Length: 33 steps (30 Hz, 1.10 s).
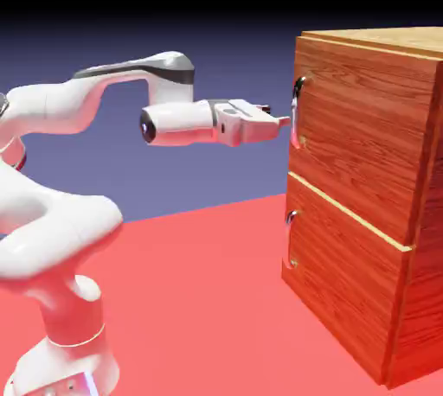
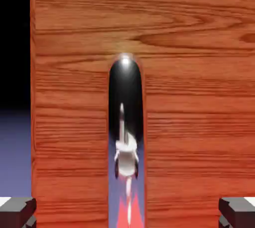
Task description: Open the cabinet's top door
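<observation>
From the hand's own camera, the two grey fingertips sit far apart at the bottom corners, so the gripper is spread wide with nothing between its jaws. Straight ahead of it the top door fills the view with reddish wood grain, and its shiny metal handle runs down the middle, mirroring the white arm. Seen from the side, the arm rises at lower left and holds the gripper level, its tips just short of the curved handle near the door's edge. The cabinet stands on the red table at right, top door shut flush, the lower panel beneath it.
</observation>
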{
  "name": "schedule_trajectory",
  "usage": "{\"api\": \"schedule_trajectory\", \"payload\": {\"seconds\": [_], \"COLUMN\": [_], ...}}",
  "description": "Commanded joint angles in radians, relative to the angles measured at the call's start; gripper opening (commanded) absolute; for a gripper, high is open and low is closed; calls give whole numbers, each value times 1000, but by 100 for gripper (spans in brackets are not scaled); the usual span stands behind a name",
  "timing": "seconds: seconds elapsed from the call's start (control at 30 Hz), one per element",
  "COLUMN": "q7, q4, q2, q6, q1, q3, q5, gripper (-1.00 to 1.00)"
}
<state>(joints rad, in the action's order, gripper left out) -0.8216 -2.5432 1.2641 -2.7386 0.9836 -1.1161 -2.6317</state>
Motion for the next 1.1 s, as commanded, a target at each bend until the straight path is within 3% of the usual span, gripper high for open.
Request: {"api": "schedule_trajectory", "payload": {"seconds": [0.0, 0.1, 0.13, 0.6, 1.07], "q7": [-3, -10, -10, -61, -118], "q4": [24, 98, 98, -340, -494], "q2": [-8, -31, -31, 41, 56], "q6": [9, 35, 35, 487, 929], "q1": [34, 136, 136, -210, -191], "q3": [-14, -57, -57, 351, 858], "q5": [-9, -36, -36, 265, 772], "gripper": [0, 0, -100, -100, -100]}}
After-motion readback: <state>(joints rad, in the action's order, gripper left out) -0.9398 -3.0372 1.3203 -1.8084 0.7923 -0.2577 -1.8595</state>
